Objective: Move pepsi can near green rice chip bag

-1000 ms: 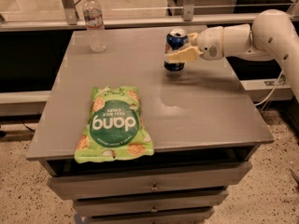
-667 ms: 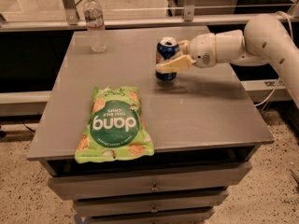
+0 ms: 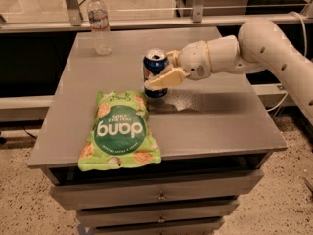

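The pepsi can (image 3: 154, 68) is dark blue with a silver top and stands upright, at or just above the grey table (image 3: 215, 116), close to the top right corner of the green rice chip bag (image 3: 120, 131). The bag lies flat at the table's front left, with its "dang" circle upside down. My gripper (image 3: 162, 72) reaches in from the right and is shut on the pepsi can, one cream finger across the can's front.
A clear plastic water bottle (image 3: 100, 22) stands at the table's back left corner. Drawers sit under the tabletop (image 3: 159, 196). A railing and another surface run behind the table. My white arm (image 3: 264, 43) spans the table's right side.
My gripper has carried the pepsi can left and toward the front of the table, from the back right to a spot beside the chip bag's top right corner.
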Robot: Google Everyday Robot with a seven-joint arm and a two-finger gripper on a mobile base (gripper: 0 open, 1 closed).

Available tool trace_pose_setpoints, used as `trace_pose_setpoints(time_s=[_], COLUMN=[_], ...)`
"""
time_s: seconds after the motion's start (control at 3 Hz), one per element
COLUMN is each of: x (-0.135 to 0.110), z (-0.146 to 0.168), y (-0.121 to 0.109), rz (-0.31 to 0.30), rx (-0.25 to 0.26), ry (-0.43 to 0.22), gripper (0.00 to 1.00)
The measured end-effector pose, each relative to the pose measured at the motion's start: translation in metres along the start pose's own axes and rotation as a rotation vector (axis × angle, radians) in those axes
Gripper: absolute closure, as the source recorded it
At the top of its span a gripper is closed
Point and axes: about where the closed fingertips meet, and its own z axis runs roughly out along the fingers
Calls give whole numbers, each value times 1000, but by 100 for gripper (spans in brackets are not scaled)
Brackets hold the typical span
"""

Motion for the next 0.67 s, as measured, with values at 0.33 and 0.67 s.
trace_pose_setpoints(time_s=[0.33, 0.67], x=[4, 11], z=[11, 17], y=[17, 29], rz=[-1, 2], rx=[-49, -84], ry=[-11, -22], gripper=[83, 52])
